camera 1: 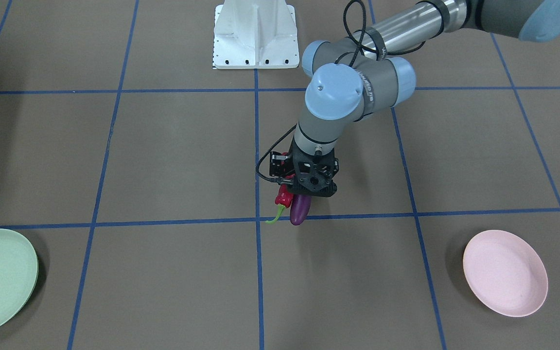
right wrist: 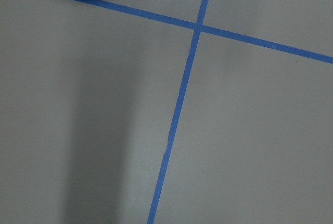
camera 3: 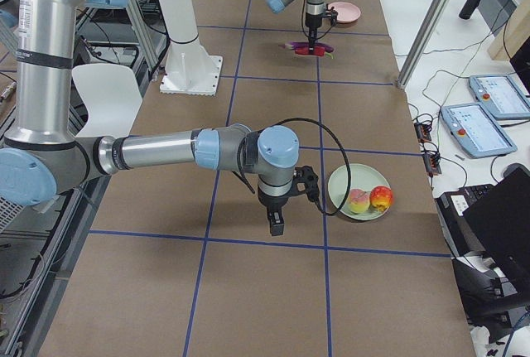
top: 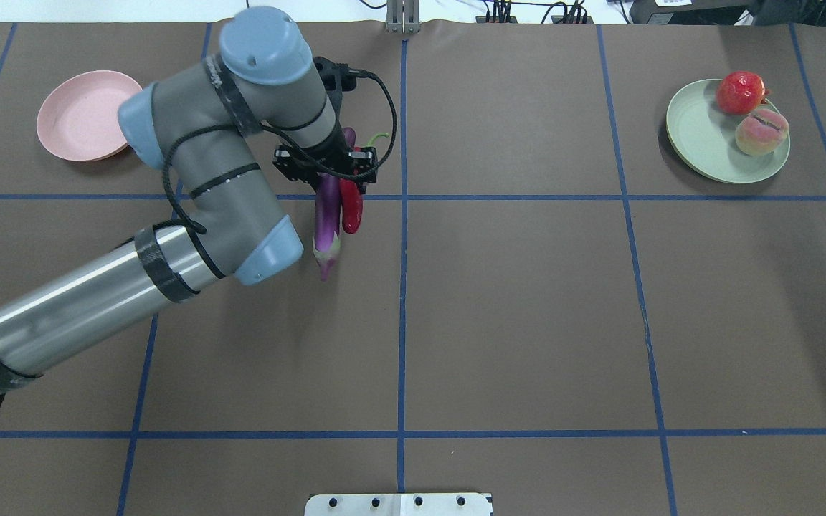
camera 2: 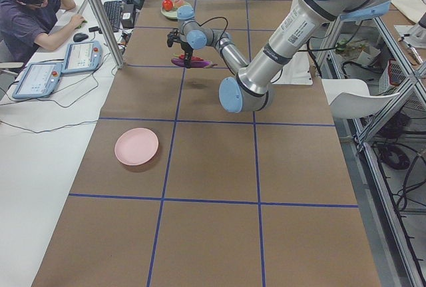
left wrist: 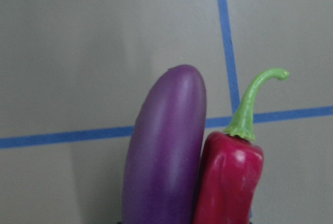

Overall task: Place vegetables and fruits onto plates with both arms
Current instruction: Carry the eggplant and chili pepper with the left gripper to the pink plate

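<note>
My left gripper (top: pixel 334 172) is shut on the purple eggplant (top: pixel 327 223) and the red chili pepper (top: pixel 350 208) together, side by side, held a little above the table near its middle line. Both show in the front view, the eggplant (camera 1: pixel 300 210) and the chili (camera 1: pixel 284 196), and close up in the left wrist view, the eggplant (left wrist: pixel 165 151) and the chili (left wrist: pixel 229 180). The pink plate (top: pixel 82 115) lies bare to the gripper's left. The green plate (top: pixel 700 140) holds the peach (top: pixel 761 132) and the red-orange fruit (top: pixel 741 92). My right gripper (camera 3: pixel 276 225) hangs beside the green plate (camera 3: pixel 339 187); I cannot tell if it is open.
The white base block (camera 1: pixel 255 36) stands at the robot's side of the table. Blue tape lines cross the brown mat. An operator (camera 2: pixel 30 7) sits at a desk beyond the far edge, with tablets (camera 2: pixel 40 77) and a metal post (camera 2: pixel 100 14).
</note>
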Action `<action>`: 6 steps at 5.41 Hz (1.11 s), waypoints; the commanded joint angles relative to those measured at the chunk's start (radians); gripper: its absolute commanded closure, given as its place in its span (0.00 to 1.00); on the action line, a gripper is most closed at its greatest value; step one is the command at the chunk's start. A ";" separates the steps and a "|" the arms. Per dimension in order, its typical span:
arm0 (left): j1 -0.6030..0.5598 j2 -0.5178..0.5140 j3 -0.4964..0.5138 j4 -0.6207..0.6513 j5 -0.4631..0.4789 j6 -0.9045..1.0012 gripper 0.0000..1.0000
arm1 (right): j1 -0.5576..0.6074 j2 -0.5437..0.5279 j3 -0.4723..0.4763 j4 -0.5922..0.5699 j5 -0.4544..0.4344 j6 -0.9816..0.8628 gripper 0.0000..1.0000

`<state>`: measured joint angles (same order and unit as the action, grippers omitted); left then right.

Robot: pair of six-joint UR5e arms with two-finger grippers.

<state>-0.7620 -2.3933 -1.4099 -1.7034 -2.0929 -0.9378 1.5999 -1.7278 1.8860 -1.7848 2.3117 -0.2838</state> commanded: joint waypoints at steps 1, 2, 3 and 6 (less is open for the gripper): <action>-0.141 0.070 0.018 0.048 -0.065 0.287 1.00 | 0.000 -0.001 0.001 -0.001 0.003 0.000 0.00; -0.233 0.074 0.087 0.092 -0.073 0.483 1.00 | 0.000 -0.002 -0.002 -0.001 0.000 0.000 0.00; -0.332 0.072 0.227 0.082 -0.073 0.677 1.00 | 0.000 -0.001 -0.007 0.001 0.002 0.000 0.00; -0.447 0.072 0.563 -0.108 -0.073 0.949 0.86 | 0.000 0.002 -0.014 0.005 0.002 -0.003 0.00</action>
<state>-1.1987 -2.3219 -0.9241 -1.7504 -2.1660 -0.0112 1.6000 -1.7270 1.8728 -1.7801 2.3124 -0.2862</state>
